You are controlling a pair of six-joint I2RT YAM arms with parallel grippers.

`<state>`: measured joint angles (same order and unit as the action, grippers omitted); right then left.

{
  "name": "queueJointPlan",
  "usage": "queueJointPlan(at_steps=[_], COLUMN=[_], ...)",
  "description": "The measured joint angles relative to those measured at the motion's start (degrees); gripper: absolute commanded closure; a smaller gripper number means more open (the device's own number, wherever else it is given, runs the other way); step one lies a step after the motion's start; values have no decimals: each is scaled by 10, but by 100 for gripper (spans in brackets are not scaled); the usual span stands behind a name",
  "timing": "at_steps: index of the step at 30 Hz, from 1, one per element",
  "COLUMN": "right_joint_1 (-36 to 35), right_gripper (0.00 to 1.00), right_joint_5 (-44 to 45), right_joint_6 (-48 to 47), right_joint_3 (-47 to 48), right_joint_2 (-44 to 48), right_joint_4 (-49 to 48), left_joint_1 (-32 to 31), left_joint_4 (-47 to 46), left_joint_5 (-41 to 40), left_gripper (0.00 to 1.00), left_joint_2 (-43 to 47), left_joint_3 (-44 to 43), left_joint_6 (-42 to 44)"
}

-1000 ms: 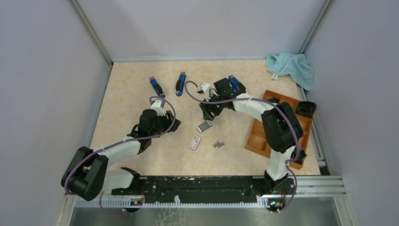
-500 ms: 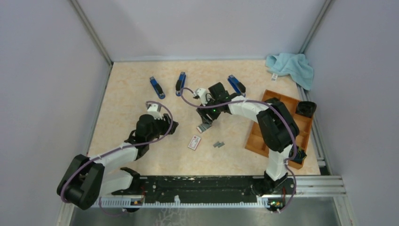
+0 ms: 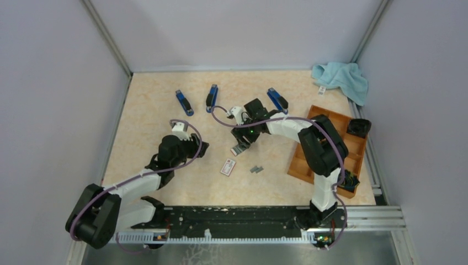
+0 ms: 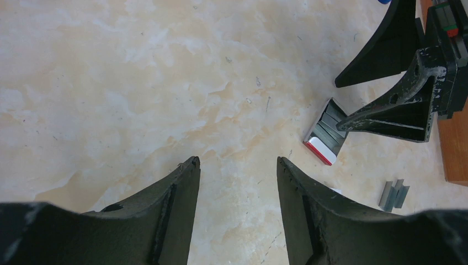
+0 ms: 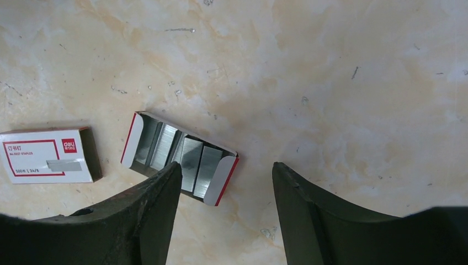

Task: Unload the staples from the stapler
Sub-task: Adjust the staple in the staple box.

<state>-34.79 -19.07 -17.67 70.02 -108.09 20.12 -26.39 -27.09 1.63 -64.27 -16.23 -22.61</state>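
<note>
beige marbled bench (image 3: 149, 127) with two arms reaching out over it. the left hand (image 4: 237, 161) is spread apart with nothing between its fingers, just bare bench underneath. same deal with the right hand (image 5: 226, 165): released, gripping nothing, hanging right over a little open cardboard tray (image 5: 179, 157) that has red-edged flaps and is packed with grey staple strips. in the wrist view one of its fingers (image 5: 138, 215) hides the near edge of that tray. can't tell if it's actually touching it.

the loose staples (image 3: 256, 169) lie on the bench near the middle, a couple of short grey strips side by side. they're just right of a small white box (image 3: 228, 167) with a red label, and left of the wooden tray (image 3: 302, 161). neither hand is on them.

three blue staplers lie toward the far side: the left stapler (image 3: 184, 102), the middle stapler (image 3: 211, 98) near it, and the right stapler (image 3: 277, 100) just beyond the right arm. can't tell from here if any of them is open. there's a light blue cloth (image 3: 341, 78) bunched up in the far right corner.
</note>
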Motion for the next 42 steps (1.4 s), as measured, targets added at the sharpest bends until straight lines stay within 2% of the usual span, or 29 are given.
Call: queueJointPlan(at_steps=[42], right_joint_1=[-23], right_gripper=[46], right_joint_5=[34], right_joint_6=[-2], right_joint_3=[0], right_joint_2=[-3], right_joint_4=[7], left_joint_1=[-2], left_joint_4=[-5], left_joint_5=[-1], left_gripper=[40], left_joint_2=[8], left_joint_3=[4], left_joint_6=[0])
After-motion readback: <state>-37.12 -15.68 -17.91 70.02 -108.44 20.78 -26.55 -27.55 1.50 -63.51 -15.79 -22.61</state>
